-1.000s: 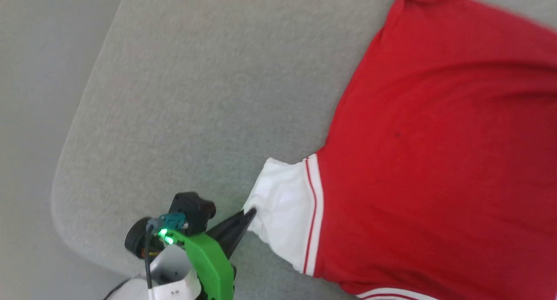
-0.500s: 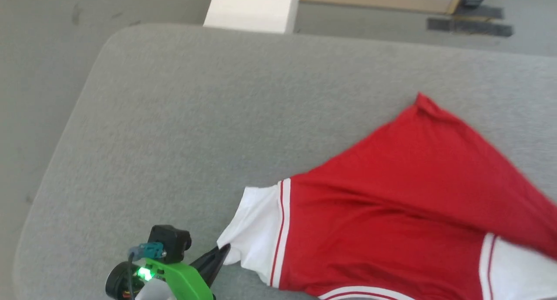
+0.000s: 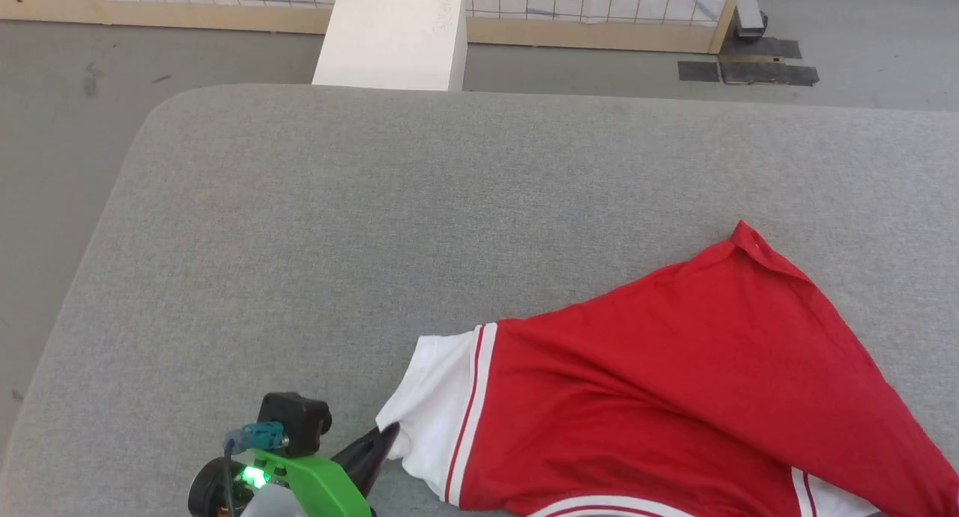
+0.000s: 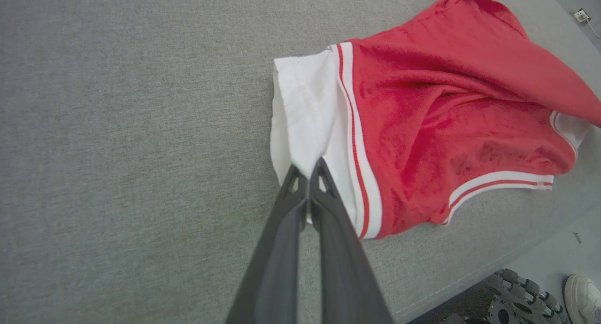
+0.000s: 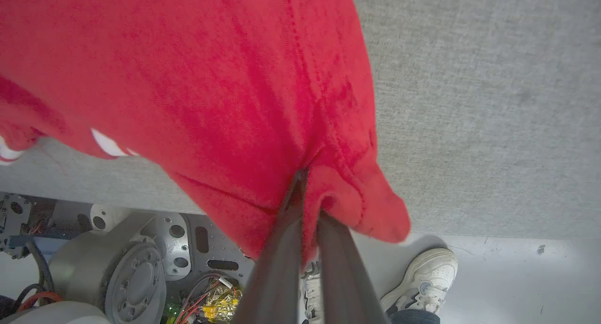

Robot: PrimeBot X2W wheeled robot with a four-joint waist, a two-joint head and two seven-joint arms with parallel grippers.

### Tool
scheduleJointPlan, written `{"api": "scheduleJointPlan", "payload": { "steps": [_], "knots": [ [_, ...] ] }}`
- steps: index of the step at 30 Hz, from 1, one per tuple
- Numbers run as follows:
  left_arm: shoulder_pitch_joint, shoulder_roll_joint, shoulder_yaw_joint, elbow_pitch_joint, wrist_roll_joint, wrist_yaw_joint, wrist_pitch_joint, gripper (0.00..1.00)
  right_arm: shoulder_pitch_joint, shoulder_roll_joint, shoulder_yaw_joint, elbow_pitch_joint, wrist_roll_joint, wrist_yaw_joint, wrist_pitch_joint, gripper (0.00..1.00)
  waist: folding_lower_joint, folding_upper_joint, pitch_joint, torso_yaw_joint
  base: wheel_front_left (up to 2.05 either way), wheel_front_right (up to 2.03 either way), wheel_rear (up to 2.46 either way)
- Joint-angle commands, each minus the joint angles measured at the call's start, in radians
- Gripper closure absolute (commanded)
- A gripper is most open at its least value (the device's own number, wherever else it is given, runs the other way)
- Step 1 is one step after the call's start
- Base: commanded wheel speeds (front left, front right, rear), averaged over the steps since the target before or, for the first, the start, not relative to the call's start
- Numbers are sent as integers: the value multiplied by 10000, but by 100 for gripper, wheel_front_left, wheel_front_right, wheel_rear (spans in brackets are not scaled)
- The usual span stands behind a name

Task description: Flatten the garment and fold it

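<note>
The garment (image 3: pixel 674 382) is a red shirt with white sleeves and red-white trim, lying rumpled on the grey table's near right part. My left gripper (image 3: pixel 389 431) is shut on the edge of its white sleeve (image 4: pixel 305 122), with the fingertips (image 4: pixel 307 169) pinching the cloth at the sleeve opening. In the right wrist view my right gripper (image 5: pixel 307 192) is shut on a bunched red corner of the garment (image 5: pixel 225 94), which hangs past the table's near edge. The front lettering is hidden.
The grey cloth-covered table (image 3: pixel 374 225) stretches wide to the left and back. A white box (image 3: pixel 389 34) and a gridded low wall stand on the floor beyond. A person's white shoes (image 5: pixel 422 277) and my base (image 5: pixel 131 267) are below the near edge.
The head camera has tilted up, so the far table edge, white box and wall came into view. Both grippers stay shut on the garment, which looks more bunched than a second ago.
</note>
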Motion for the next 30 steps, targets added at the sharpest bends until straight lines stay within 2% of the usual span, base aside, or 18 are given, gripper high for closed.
{"api": "scheduleJointPlan", "payload": {
  "steps": [1,2,10,16,18,19,22,23,30],
  "knots": [
    [-141,-30,-5,30,-85,-4,-92,100,-32,-4,-16,-137,-57,-13,-104,68,1,0,40,42,0,0,0],
    [-170,-30,-9,34,-83,-13,-99,100,-125,-51,-5,-226,-59,-13,-218,0,1,0,61,71,0,0,0],
    [-351,-50,-64,-36,-44,-47,-149,100,-1475,-336,-91,-1177,320,-13,-91,0,1,0,344,501,0,0,0],
    [-583,-86,-154,-266,59,-73,-156,100,-3436,-486,798,-1386,149,-13,-36,0,1,0,935,960,0,0,0],
    [-728,-138,-215,-313,102,-105,-149,100,-4065,-487,1203,-1066,-33,-13,-64,0,1,0,1168,1169,0,0,0],
    [-946,-273,-332,-329,117,-198,-179,100,-4935,-358,1793,-284,-234,-13,15,0,1,0,1537,1494,0,0,0],
    [-1143,-383,-442,-259,164,-315,-270,100,-5706,-296,2172,529,-554,-13,-24,0,1,0,1890,1764,0,0,0],
    [-1384,-543,-583,-160,195,-436,-341,100,-6389,-409,2508,1384,-980,-13,-199,0,1,0,2229,2053,0,0,0],
    [-1858,-900,-921,173,297,-624,-474,100,-7132,-553,3063,2804,-1449,-13,-629,0,1,0,2677,2450,0,0,0]
  ]
}}
